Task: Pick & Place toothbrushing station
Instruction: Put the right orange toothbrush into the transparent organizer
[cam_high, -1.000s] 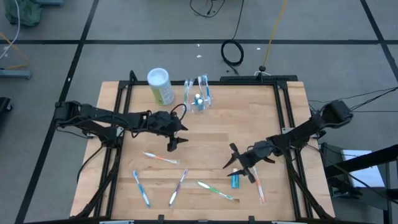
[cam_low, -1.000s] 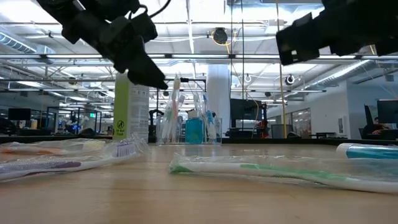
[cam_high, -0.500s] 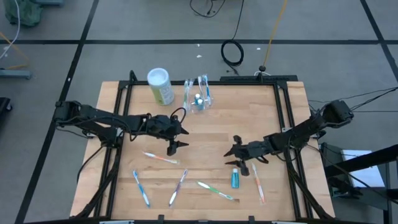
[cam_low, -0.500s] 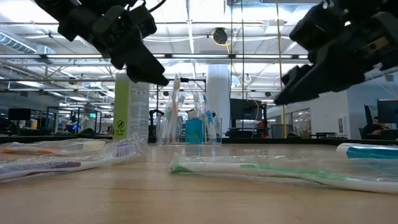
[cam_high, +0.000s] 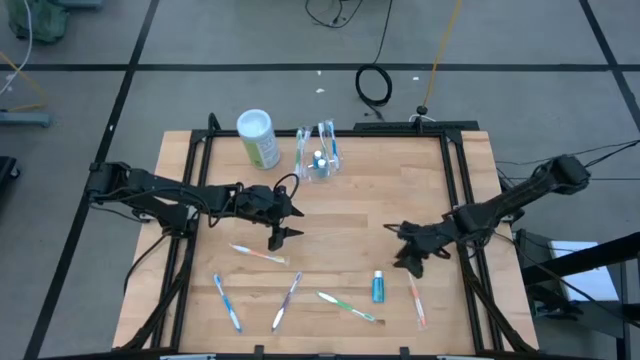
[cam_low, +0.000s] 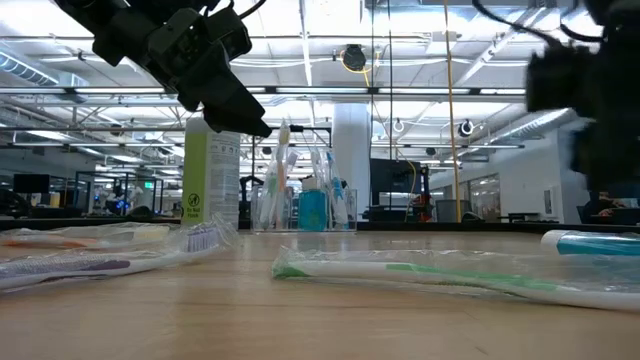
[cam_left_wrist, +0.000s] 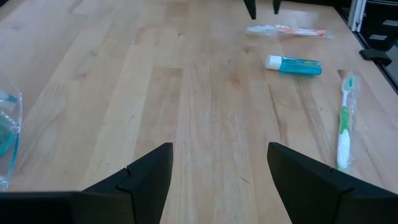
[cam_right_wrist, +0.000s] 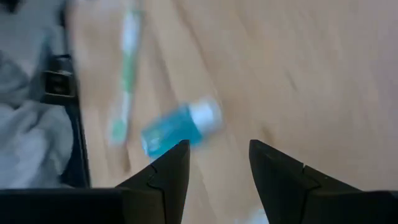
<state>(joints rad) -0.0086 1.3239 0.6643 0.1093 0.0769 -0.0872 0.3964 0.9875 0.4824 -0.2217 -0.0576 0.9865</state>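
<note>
Standing station (cam_high: 318, 163) seemingly beyond left fingers (cam_high: 281, 233).

right hand (cam_high: 409, 252) pulled back toward table's right edge, clear of blue tube (cam_high: 378, 287)

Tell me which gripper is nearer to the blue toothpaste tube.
Right. The right gripper hangs just beside the blue toothpaste tube, towards the table's right edge. The left gripper is far across, above the table's middle-left.
</note>
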